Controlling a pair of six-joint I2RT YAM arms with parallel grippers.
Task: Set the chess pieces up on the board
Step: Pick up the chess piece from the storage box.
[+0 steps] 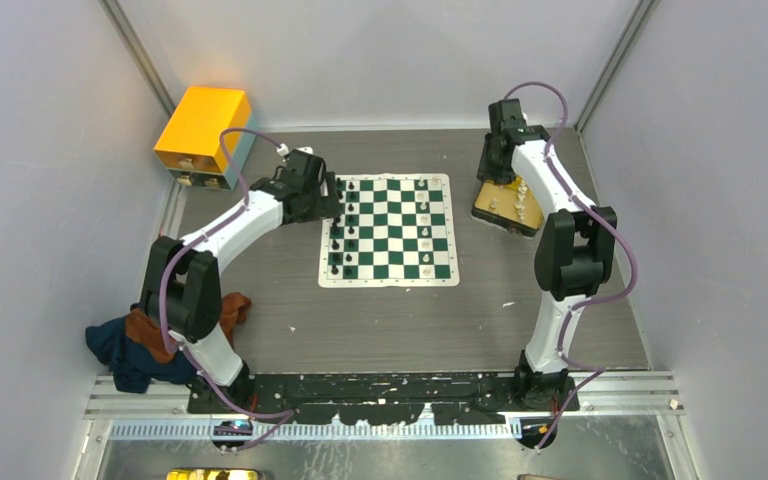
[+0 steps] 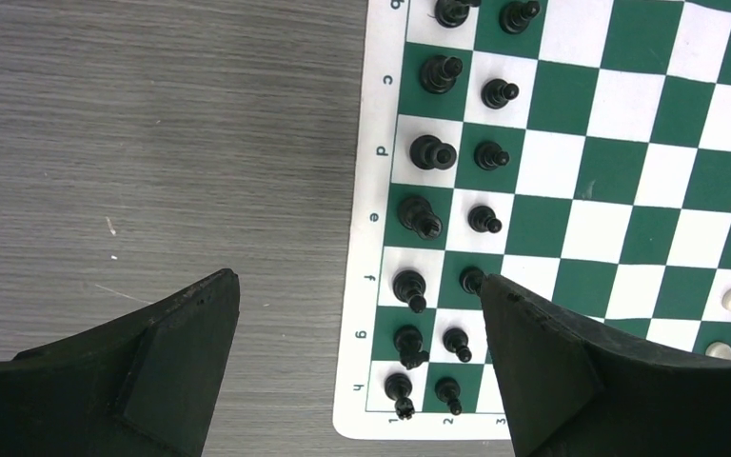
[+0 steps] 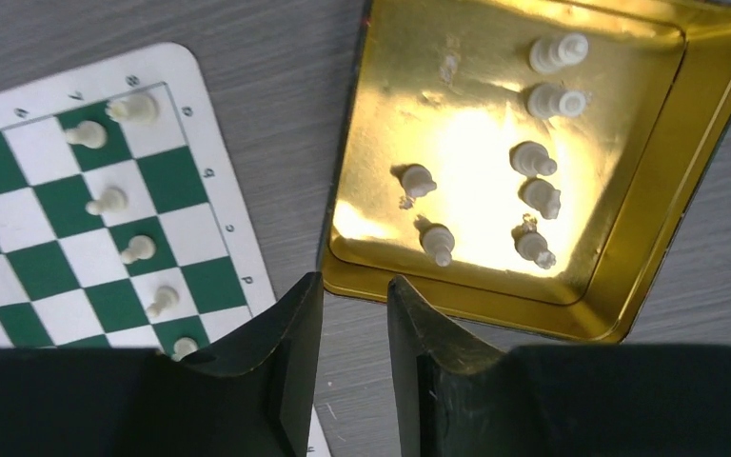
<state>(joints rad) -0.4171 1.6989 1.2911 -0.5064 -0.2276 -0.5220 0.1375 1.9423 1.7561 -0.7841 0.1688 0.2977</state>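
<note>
The green-and-white board (image 1: 395, 235) lies mid-table. Black pieces (image 2: 432, 152) stand in two columns along its left side, and some white pieces (image 3: 107, 201) stand along its right side. Several more white pieces (image 3: 533, 157) lie in the gold tray (image 3: 628, 286) right of the board. My left gripper (image 2: 354, 286) is wide open and empty, hovering over the board's left edge (image 1: 332, 200). Its right finger (image 2: 533, 352) is close to a black pawn. My right gripper (image 3: 354, 283) hangs over the tray's left edge. Its jaws stand narrowly apart with nothing between them.
An orange-yellow box (image 1: 203, 135) stands at the back left corner. A heap of dark blue and rust cloth (image 1: 140, 340) lies by the left arm's base. Grey walls close in the table on three sides.
</note>
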